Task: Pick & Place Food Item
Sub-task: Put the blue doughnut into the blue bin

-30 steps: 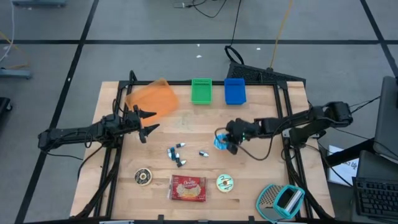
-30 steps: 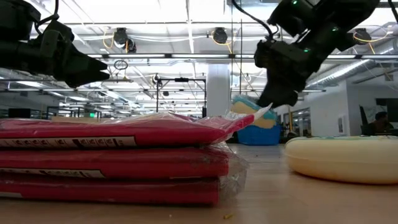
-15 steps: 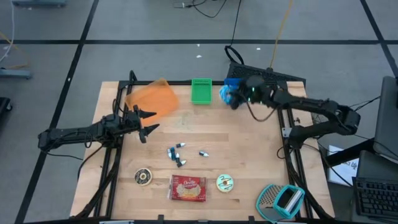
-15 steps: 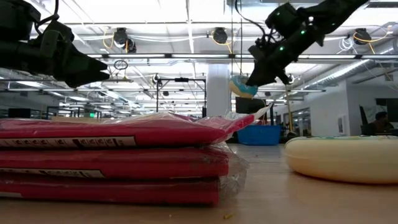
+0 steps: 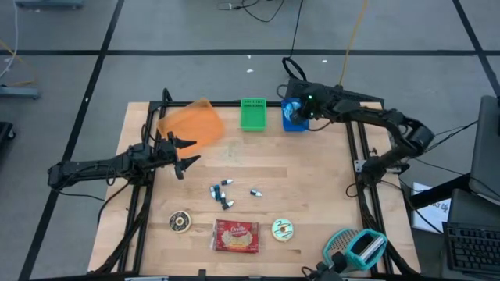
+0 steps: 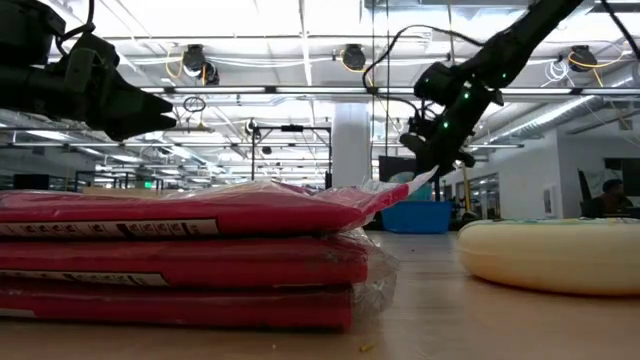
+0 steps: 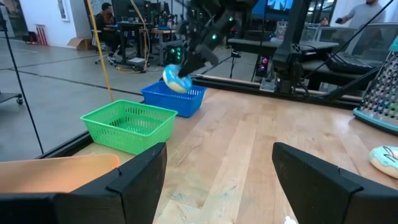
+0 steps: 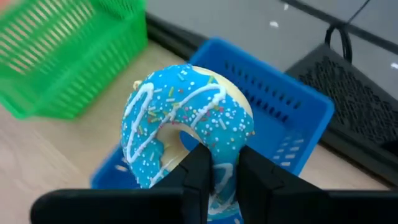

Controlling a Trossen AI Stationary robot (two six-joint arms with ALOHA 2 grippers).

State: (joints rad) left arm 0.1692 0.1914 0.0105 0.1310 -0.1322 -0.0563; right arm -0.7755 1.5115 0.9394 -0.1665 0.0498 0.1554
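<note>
While over the blue basket [image 8: 292, 118], right jaws [image 8: 219, 177] pinch the blue donut [image 8: 186, 121].

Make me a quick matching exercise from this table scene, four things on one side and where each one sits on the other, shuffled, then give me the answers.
Things:
1. blue-iced donut
2. green basket
3. red cracker packet
4. left gripper

Places or states:
A. near edge of the table, beside a white-iced donut
B. far edge, just left of the blue basket
C. pinched in the right gripper above the blue basket
D. open, empty, by the orange tray

Pairs: 1-C, 2-B, 3-A, 4-D
</note>
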